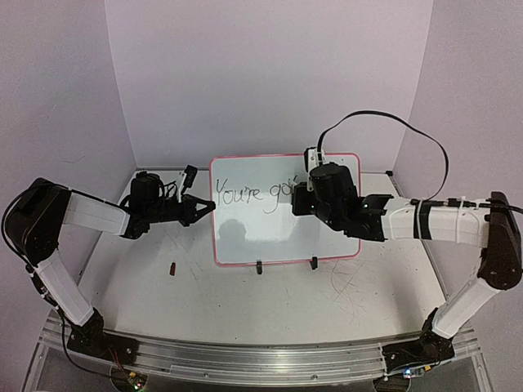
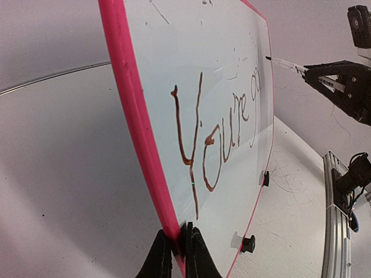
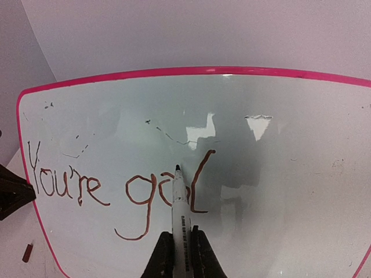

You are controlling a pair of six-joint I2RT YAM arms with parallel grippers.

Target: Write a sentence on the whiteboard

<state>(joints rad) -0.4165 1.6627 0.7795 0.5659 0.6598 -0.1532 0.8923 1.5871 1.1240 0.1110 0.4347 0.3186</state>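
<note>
Right pincer clamped shut on marker, tip at whiteboard among last written letters. Sentence runs left-right; blank space lies right of tip. Left pincer pinches whiteboard's left edge.
</note>
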